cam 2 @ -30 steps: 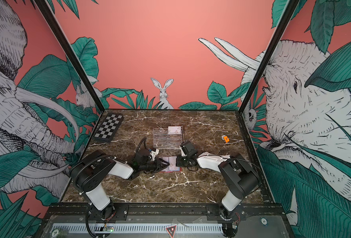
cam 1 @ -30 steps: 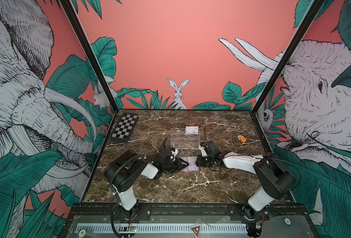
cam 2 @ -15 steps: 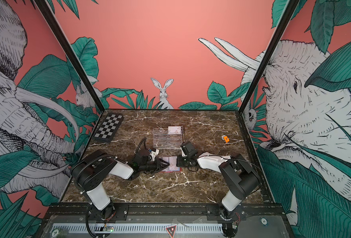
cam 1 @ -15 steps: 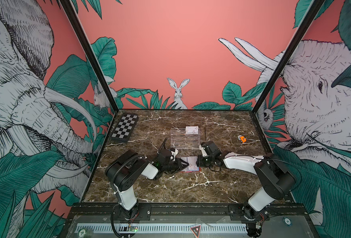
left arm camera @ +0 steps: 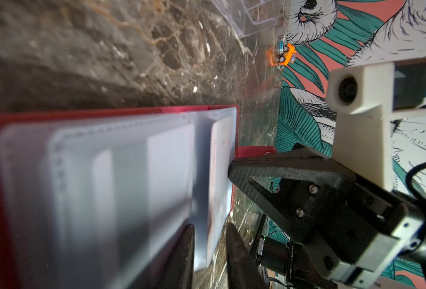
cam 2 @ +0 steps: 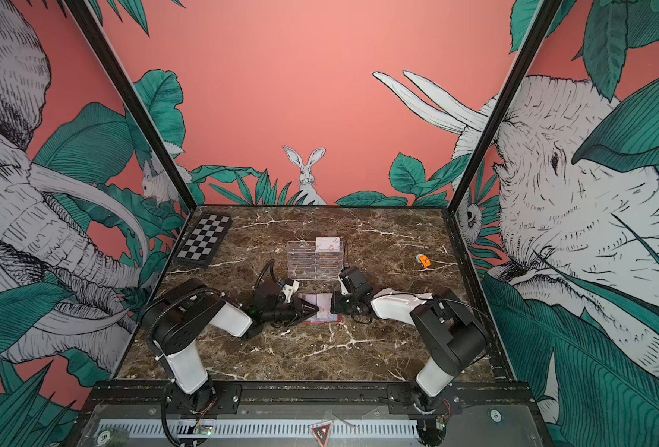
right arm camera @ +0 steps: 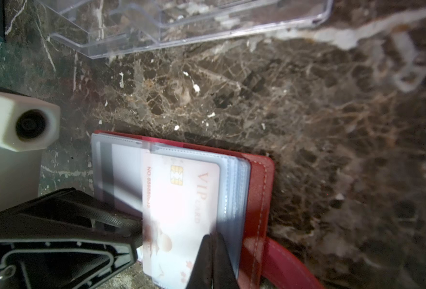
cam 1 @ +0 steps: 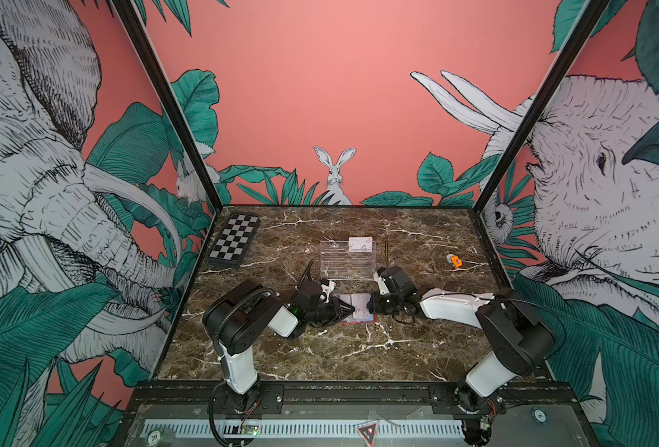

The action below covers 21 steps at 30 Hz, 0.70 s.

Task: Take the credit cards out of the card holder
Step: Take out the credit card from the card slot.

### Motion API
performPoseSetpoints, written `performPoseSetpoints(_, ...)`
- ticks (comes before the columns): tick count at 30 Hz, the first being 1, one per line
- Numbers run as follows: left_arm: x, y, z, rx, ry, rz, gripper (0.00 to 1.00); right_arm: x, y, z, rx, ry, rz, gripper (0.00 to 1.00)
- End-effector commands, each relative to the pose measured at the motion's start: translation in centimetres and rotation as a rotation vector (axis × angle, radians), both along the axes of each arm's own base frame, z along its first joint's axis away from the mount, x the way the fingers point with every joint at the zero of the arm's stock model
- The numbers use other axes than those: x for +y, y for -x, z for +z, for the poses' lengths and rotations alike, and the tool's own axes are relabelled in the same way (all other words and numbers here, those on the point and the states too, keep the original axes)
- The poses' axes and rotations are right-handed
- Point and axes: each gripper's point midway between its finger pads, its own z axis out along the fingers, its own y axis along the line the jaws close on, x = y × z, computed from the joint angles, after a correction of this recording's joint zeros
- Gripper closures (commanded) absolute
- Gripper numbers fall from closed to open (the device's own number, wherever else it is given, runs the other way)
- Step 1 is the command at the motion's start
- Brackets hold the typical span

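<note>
Acrylic rack (cam 1: pixel 347 260) just behind open card holder (cam 1: pixel 362 309)

Salmon-pink walls (cam 1: pixel 320 77), printed with grey elephants (cam 1: pixel 29 154) at the left and right edges and a white rabbit (cam 1: pixel 335 174) at centre, enclosed the space. Black posts (cam 1: pixel 167 104) marked the back corners. Below lay a dark brown marble tabletop (cam 1: pixel 320 356) with white veins.

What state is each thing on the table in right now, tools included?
Card holder: open, flat on the table.
Card: not fully out of its sleeve.
Left tool: open, straddling that card's edge.
Right tool: shut, tips against the holder's page.
Clear rack: upright, one card in its top tier.
</note>
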Motion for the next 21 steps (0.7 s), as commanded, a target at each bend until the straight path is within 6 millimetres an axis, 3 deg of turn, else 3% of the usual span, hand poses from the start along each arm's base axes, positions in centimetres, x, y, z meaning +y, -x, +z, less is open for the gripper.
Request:
performPoseSetpoints(1,0.89,0.91,-2.03,0.058,-0.05,0.018,0.8,-1.03,1.59,-2.32,0.065,0.063,0.003,1.0)
performPoseSetpoints(5,0.87,0.88,-2.12,0.057,-0.052,0.017,0.84,-0.97,1.57,-2.31,0.066,0.061,0.003,1.0)
performPoseSetpoints(17,0.23,0.52,-1.82,0.046,-0.042,-0.005,0.82,-0.89,1.6,-2.37,0.068,0.06,0.009,1.0)
performPoseSetpoints(21,0.31,0.6,-2.12,0.05,-0.049,-0.004,0.87,-0.9,1.6,-2.35,0.067,0.061,0.011,1.0)
